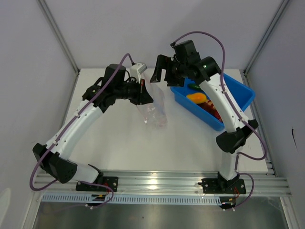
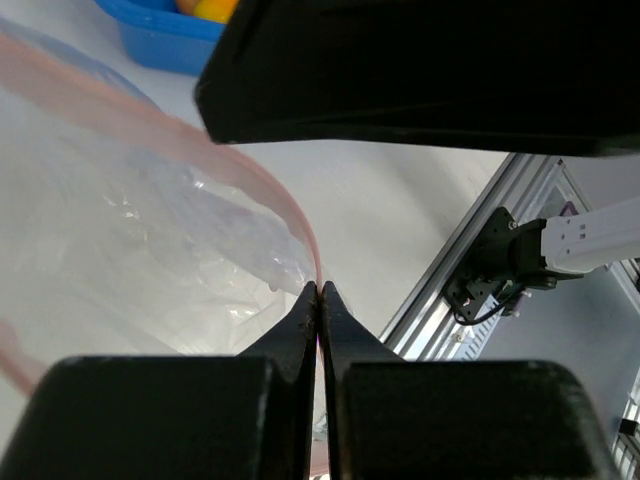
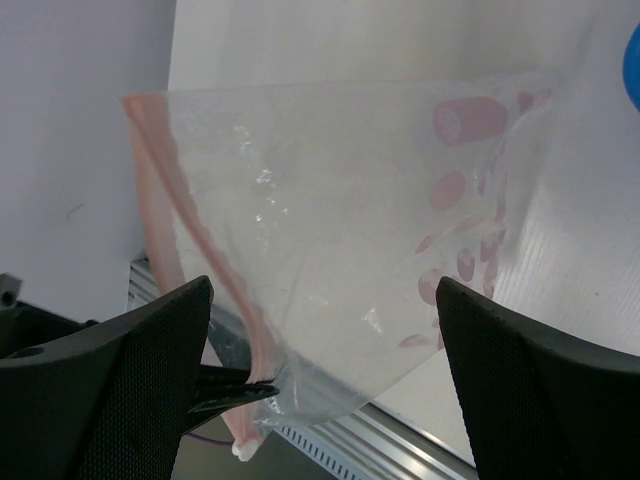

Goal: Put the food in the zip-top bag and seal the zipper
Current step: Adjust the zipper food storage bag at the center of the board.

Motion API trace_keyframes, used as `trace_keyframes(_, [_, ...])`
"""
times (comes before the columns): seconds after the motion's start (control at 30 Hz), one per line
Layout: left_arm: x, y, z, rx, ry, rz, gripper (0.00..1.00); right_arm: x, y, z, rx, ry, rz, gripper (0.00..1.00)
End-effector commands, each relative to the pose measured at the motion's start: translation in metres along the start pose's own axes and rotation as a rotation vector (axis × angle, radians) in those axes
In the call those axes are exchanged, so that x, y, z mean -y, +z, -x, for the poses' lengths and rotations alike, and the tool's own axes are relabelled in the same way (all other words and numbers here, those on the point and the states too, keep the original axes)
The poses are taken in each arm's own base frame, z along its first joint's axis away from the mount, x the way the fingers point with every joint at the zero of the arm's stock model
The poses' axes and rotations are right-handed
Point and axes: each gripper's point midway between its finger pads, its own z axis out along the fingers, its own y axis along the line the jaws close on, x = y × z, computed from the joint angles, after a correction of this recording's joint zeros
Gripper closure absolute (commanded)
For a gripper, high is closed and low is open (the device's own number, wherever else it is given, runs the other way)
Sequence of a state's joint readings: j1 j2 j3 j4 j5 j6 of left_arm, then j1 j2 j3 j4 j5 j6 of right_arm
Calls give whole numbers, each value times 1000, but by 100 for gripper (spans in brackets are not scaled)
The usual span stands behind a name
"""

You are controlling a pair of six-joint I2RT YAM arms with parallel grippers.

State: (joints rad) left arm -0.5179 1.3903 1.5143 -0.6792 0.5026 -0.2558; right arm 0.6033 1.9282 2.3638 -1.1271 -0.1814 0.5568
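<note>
**Top view.** Holds the zip-top bag (image 1: 155, 112) up by its upper edge with the left claw (image 1: 143, 93), near the far edge of the tabletop (image 1: 119, 143). Hangs it that way, probably, to present the mouth for opening. Cannot tell whether the lower end rests on the tabletop. Poses the right claw (image 1: 161, 81) spread wide just beside that upper edge, with nothing in it. Finds the food (image 1: 196, 97) in the blue bin (image 1: 238, 88) by the right edge, toward the far right corner: an orange-yellow piece, some red, a bit of green. Finds none in the bag.

**Left wrist view.** Shows the left claw (image 2: 318, 292) fully closed, nipping the zipper (image 2: 270, 195) where the pink strip curves down into the fingertips (image 2: 300, 320). Shows clear, crinkled film (image 2: 150, 260) with nothing inside, and a corner of the bin (image 2: 160, 45) beyond it.

**Right wrist view.** Frames the bag (image 3: 350, 230) between the wide-set fingers of the right claw (image 3: 325, 370), touching nothing. Catches the zipper (image 3: 190, 230) running down to the left claw's tip (image 3: 240, 385). Suggests a reach for the free lip, to part the mouth.
</note>
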Motion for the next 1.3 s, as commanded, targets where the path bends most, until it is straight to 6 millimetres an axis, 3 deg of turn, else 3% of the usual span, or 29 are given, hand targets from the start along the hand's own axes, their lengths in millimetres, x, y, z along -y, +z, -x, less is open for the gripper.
trace_keyframes(0.0, [3,0,7,12,40,7,99,-22,-42,23,147,-50,47,5])
trace_keyframes(0.23, [2,2,6,10,37,11,100,-20,-35,9,103,-73,30,7])
trace_keyframes(0.53, [7,0,9,23,20,-3,99,5,-10,-12,20,-94,-75,21])
trace_keyframes(0.77, [15,2,6,23,6,-39,99,10,4,-21,-26,-90,-84,31])
trace_keyframes(0.83, [20,2,7,27,5,-60,99,13,7,-22,-29,-88,-88,38])
trace_keyframes(0.93, [24,0,8,38,3,-76,99,15,12,-25,-43,-88,-82,72])
trace_keyframes(0.97, [23,0,8,39,2,-69,98,15,12,-25,-45,-88,-79,89])
trace_keyframes(1.03, [17,-4,10,56,-3,-23,89,15,12,-25,-42,-94,-72,100])
trace_keyframes(1.13, [9,-12,16,87,-9,52,58,17,10,-26,-46,-105,-69,100])
trace_keyframes(1.17, [6,-15,16,94,-12,72,39,17,10,-27,-47,-111,-67,100])
trace_keyframes(1.27, [-4,-30,26,168,-33,174,24,17,7,-31,-56,-115,-53,100])
